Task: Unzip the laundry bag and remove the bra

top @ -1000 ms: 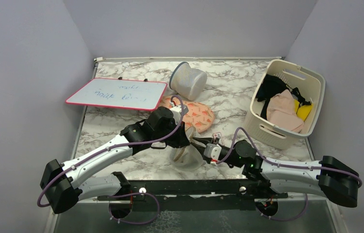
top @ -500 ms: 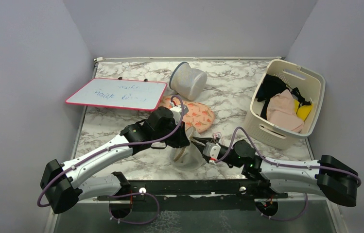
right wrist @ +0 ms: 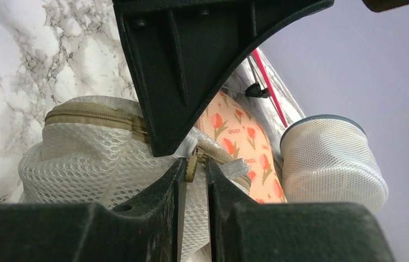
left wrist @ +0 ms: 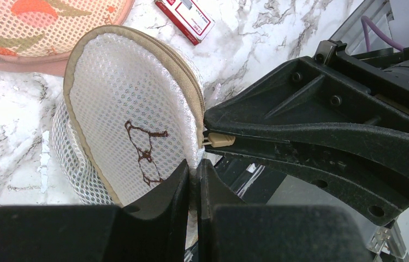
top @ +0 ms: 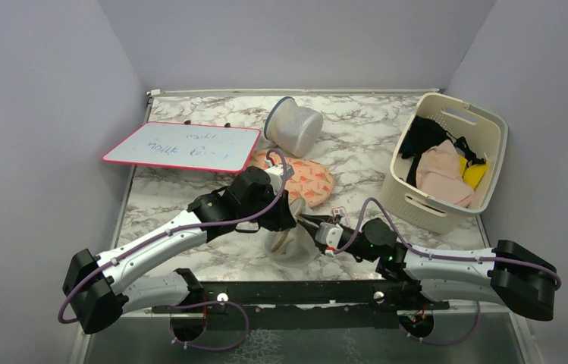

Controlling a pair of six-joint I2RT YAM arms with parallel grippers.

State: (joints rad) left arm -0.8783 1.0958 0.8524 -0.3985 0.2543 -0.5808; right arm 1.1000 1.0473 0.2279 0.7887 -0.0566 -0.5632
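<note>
The laundry bag (top: 296, 246) is a round cream mesh bag with a tan zip, standing on edge near the table's front; its printed bra outline shows in the left wrist view (left wrist: 125, 98). My left gripper (left wrist: 194, 166) is shut on the bag's mesh edge by the zip. My right gripper (right wrist: 195, 164) is narrowly open with the tan zip pull (right wrist: 191, 166) between its fingers, resting against one of them. The pull also shows in the left wrist view (left wrist: 219, 140). No bra shows through the bag's mesh. Black fabric with thin straps (top: 421, 136) lies in the basket.
A cream slotted basket (top: 447, 106) with pink and yellow clothes stands at the right. A flat orange-patterned mesh bag (top: 307, 178) lies just behind the laundry bag. A mesh cylinder (top: 293, 125) and a red-framed whiteboard (top: 182, 146) are at the back. A small red-white box (top: 339, 213) lies nearby.
My right arm has crept slightly left toward the bag. The left arm and the bag have not visibly moved.
</note>
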